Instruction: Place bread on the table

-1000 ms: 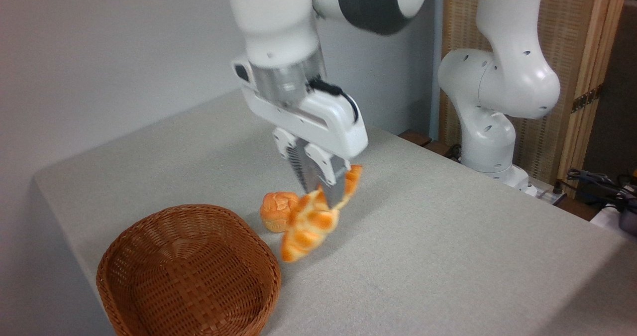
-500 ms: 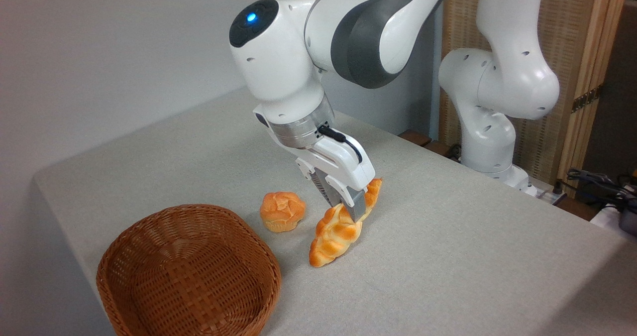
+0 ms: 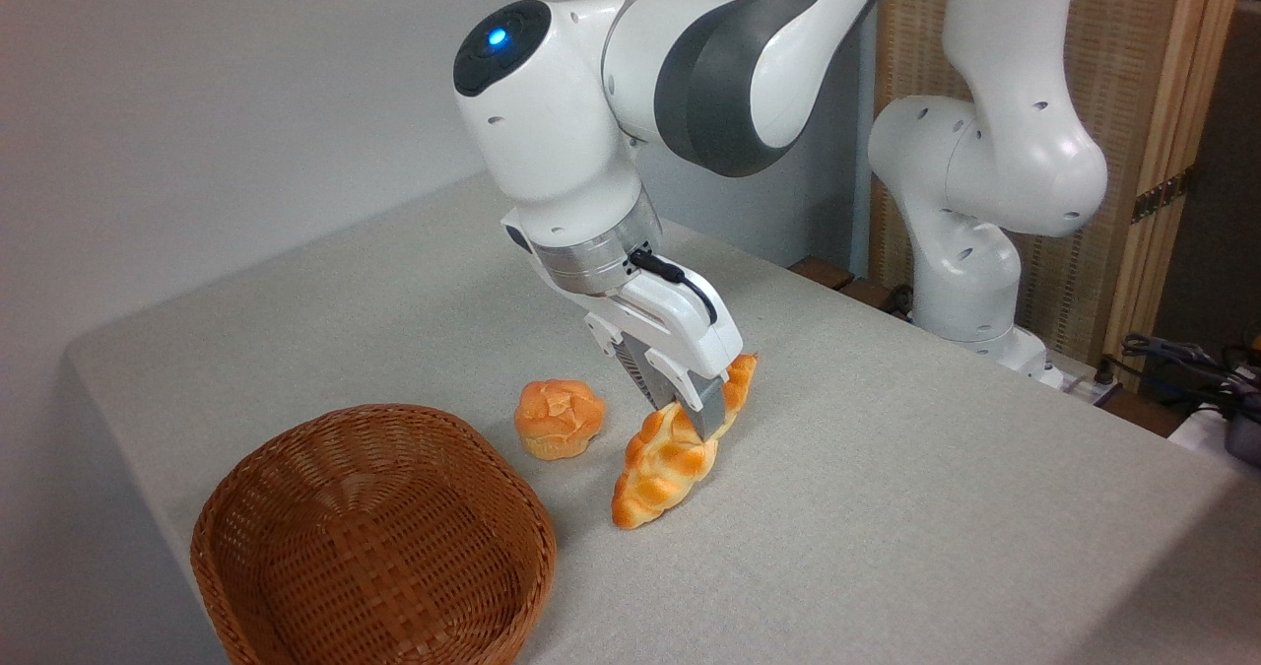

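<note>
Tool (image 3: 692,417) fingers pinch the braided loaf (image 3: 662,460), its lower end touching the table (image 3: 887,468). Letting go carelessly might roll it toward the bun (image 3: 559,418)

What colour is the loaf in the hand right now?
Golden-orange with pale seams, braided: the bread, clearest in the fixed camera view.

Table (image 3: 887,507): matt grey-beige woven cloth. Basket (image 3: 296,557) at 7 o'clock: rough brown wicker. Bread (image 3: 662,463): glossy, smooth, plastic-looking. Arm (image 3: 591,153): glossy white plastic w/ brushed metal wrist ring.
</note>
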You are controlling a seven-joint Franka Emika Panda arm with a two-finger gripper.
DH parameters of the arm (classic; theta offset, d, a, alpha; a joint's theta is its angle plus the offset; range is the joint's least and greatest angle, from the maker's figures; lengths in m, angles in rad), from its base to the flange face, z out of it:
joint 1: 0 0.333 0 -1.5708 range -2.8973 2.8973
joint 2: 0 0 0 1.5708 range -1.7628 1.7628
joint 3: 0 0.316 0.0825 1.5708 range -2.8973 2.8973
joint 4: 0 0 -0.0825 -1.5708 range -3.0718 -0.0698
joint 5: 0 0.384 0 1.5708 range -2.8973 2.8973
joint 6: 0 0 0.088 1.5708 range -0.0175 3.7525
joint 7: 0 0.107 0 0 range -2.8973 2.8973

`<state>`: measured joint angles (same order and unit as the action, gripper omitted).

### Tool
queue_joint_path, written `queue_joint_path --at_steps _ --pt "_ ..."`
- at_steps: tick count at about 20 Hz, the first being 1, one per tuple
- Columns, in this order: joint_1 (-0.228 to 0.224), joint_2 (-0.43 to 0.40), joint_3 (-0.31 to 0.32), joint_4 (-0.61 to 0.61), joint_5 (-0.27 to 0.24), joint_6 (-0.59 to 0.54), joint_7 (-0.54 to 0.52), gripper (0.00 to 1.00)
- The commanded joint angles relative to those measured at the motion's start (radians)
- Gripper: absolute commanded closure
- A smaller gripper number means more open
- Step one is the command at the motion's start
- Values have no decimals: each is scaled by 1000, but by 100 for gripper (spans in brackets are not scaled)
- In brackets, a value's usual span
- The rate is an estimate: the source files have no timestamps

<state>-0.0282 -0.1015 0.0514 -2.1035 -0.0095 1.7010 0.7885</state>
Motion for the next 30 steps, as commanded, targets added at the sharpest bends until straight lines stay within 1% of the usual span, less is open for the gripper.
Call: queue_joint_path --at_steps 1,8,10,13,15,16,19,21,23,27,30 --pt "-4 3 2 -3 11 17 12 0" --pt "-4 2 2 8 10 17 12 0" --pt "-4 0 2 33 8 17 8 0" --pt "-3 0 -16 123 -4 11 -11 0" --pt "2 2 -38 190 -7 -4 -47 0" --pt "13 2 -59 229 -12 -17 -69 0" --pt "48 8 -113 367 -32 -43 -66 0" --pt "51 40 -111 477 -87 -72 -71 0" --pt "53 78 -107 554 -87 -119 -64 0" --pt "50 100 -104 589 -84 -148 -64 0" --pt "40 105 -102 593 -81 -156 -64 0"
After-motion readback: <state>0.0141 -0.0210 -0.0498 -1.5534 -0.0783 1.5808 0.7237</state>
